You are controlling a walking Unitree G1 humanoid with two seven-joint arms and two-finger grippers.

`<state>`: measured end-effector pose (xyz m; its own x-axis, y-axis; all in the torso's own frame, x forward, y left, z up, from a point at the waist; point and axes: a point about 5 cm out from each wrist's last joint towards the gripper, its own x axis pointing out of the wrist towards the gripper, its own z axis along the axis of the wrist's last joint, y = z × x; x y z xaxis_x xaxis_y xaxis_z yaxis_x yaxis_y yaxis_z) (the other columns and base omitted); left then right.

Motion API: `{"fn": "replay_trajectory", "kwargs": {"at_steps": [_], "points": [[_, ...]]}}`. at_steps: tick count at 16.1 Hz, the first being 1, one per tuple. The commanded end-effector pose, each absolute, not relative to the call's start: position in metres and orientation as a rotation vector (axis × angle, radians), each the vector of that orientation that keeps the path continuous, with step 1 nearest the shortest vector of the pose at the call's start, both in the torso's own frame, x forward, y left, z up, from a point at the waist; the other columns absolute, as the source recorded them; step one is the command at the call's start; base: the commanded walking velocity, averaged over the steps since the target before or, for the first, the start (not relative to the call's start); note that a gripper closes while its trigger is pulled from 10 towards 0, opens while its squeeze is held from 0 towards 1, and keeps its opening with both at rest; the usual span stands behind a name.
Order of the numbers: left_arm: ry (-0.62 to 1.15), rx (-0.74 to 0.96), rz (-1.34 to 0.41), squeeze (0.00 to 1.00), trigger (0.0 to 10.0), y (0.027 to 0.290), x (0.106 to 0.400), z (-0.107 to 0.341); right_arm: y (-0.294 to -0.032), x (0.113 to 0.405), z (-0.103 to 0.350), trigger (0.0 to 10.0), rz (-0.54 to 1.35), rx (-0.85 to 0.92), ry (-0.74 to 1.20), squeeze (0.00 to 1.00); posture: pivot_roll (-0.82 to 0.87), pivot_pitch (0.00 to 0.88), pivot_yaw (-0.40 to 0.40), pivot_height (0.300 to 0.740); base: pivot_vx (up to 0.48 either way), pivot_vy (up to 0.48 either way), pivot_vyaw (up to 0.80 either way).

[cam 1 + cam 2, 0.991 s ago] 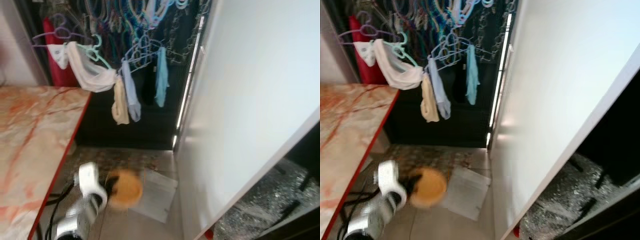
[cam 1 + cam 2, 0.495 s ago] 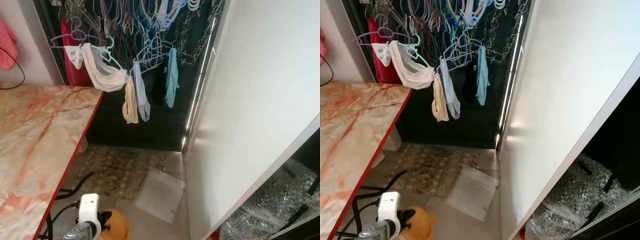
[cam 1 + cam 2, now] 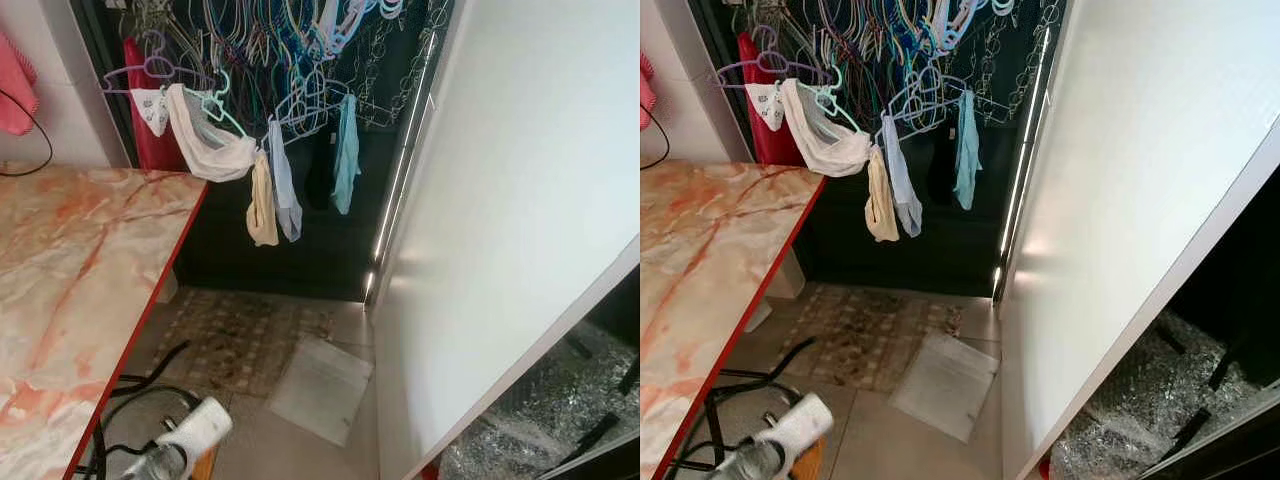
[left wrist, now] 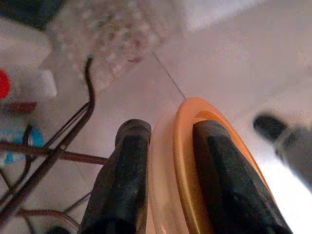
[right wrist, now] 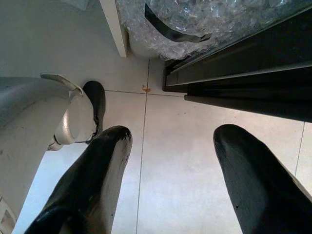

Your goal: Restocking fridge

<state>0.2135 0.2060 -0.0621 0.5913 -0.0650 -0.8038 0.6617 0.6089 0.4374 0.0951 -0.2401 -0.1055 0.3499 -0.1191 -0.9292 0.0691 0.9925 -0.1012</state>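
My left arm (image 3: 187,438) reaches in low at the bottom left, above the tiled floor. In the left wrist view my left gripper (image 4: 170,132) is shut on a round orange container (image 4: 181,151) with a pale translucent edge, one black finger on each side of its rim. A sliver of that orange shows under the arm (image 3: 205,466). The tall white fridge door (image 3: 520,200) fills the right side. My right gripper (image 5: 173,134) hangs open over bare floor tiles with nothing between its fingers.
A marble table with a red edge (image 3: 70,270) stands at the left. Hangers with clothes (image 3: 270,150) fill the dark doorway ahead. A patterned mat (image 3: 235,335), a white sheet (image 3: 320,385) and a frame of bent black tubes are on the floor. Bubble wrap (image 3: 560,400) sits at the lower right.
The left arm has dropped toward the bottom edge with the orange container, which is now mostly hidden under it. The camera has also shifted slightly.
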Motion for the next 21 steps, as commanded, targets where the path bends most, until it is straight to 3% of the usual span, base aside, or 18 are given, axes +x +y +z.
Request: {"fn": "replay_trajectory", "kwargs": {"at_steps": [1, 3, 10, 21], "points": [[0.917, 0.881, -0.585, 0.00, 10.0, 0.211, 0.200, -0.070, -0.242, 0.094, -0.105, 10.0, -0.127, -0.051, 1.211, 0.00, -0.07, 0.000, -0.043, 0.736, 0.000, 0.000, 0.00], [0.985, 0.887, -0.668, 0.00, 10.0, 0.209, 0.183, -0.079, -0.241, 0.095, -0.105, 10.0, -0.126, -0.053, 1.210, 0.00, -0.06, 0.000, -0.042, 0.736, 0.000, 0.000, 0.00], [1.246, 0.794, -0.577, 0.00, 10.0, 0.220, 0.121, -0.103, -0.241, 0.094, -0.106, 10.0, -0.113, -0.071, 1.212, 0.00, -0.06, 0.000, -0.049, 0.736, 0.000, 0.000, 0.00], [1.237, 0.724, -0.485, 0.00, 10.0, 0.225, 0.128, -0.100, -0.243, 0.094, -0.105, 10.0, -0.140, -0.054, 1.207, 0.00, -0.06, 0.000, -0.057, 0.736, 0.000, 0.000, 0.00]]}}
